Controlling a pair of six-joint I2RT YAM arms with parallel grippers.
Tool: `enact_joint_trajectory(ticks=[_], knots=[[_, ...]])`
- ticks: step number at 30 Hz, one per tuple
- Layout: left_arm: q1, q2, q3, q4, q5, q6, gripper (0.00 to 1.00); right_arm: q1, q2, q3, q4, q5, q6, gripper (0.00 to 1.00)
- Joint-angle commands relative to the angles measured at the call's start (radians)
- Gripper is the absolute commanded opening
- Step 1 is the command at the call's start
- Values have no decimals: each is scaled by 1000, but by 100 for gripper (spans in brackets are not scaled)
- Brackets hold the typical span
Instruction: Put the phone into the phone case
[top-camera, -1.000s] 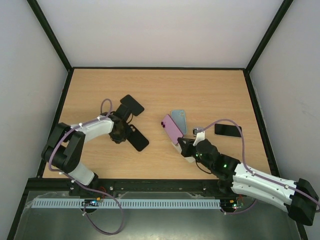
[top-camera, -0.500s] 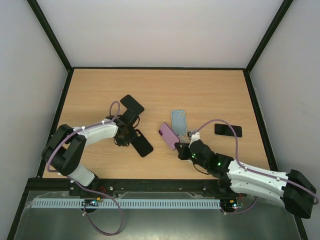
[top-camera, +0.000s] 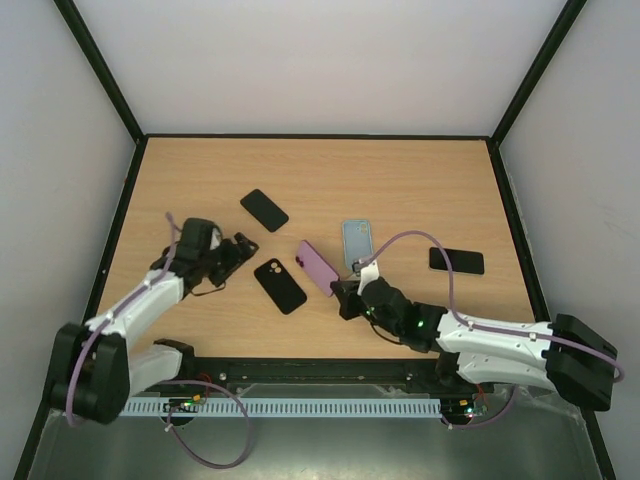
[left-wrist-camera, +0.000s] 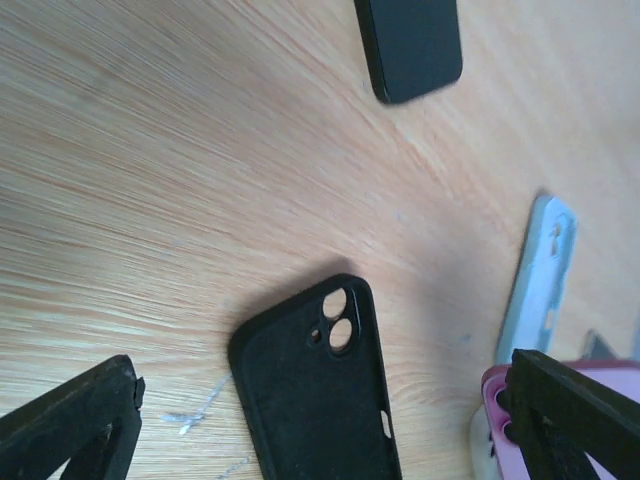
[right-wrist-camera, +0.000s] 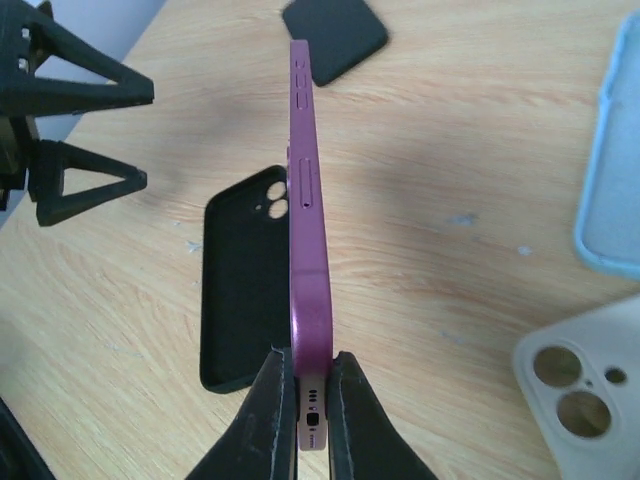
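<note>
One purple phone (top-camera: 316, 267) is pinched at its charging-port end by the right gripper (right-wrist-camera: 312, 400), whose jaws are clamped tight on it. It sits slightly nearer than the middle of the bench (top-camera: 420, 170). It is turned on edge, with the thin button side facing the right wrist camera. Its long axis runs from the gripper toward the far-left corner. Whether its lower edge touches the wood cannot be told, and neither the screen nor the back shows clearly from the wrist.

One black case (top-camera: 280, 285) lies flat just left of the phone and roughly parallel to it, with the camera cut-out at its far end. From the right wrist the phone overlaps the case's right rim and hides it. I cannot tell whether the case lies hollow side up.

Left of that case is the left gripper (top-camera: 237, 250), with its jaws spread wide and holding nothing. In its own view only two fingertips show, at the bottom corners.

Three cases can be counted. Besides the black one, a light-blue case (top-camera: 356, 250) lies just beyond the right gripper. A white case (right-wrist-camera: 600, 335) is cut off at the corner of the right wrist view, and from above the arm mostly hides it.

Two more phones lie flat. The far black phone (top-camera: 264, 210) lies beyond the black case, and the right black phone (top-camera: 457, 261) lies near the right edge.
</note>
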Motion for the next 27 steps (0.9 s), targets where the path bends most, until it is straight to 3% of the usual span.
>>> enact_joint_trajectory(ticks=[1,8,21,27], knots=[[159,-109,-85,112,236,77,99,98,44,63,199,126,-156,2],[334,-127,-99,26,431,203,97,212,263,190,201,312,-334,2],[333,-196,-152,23,491,189,81,284,519,263,296,464,-587,2],[325,-202,-202,76,514,149,76,324,629,268,343,485,-630,2]])
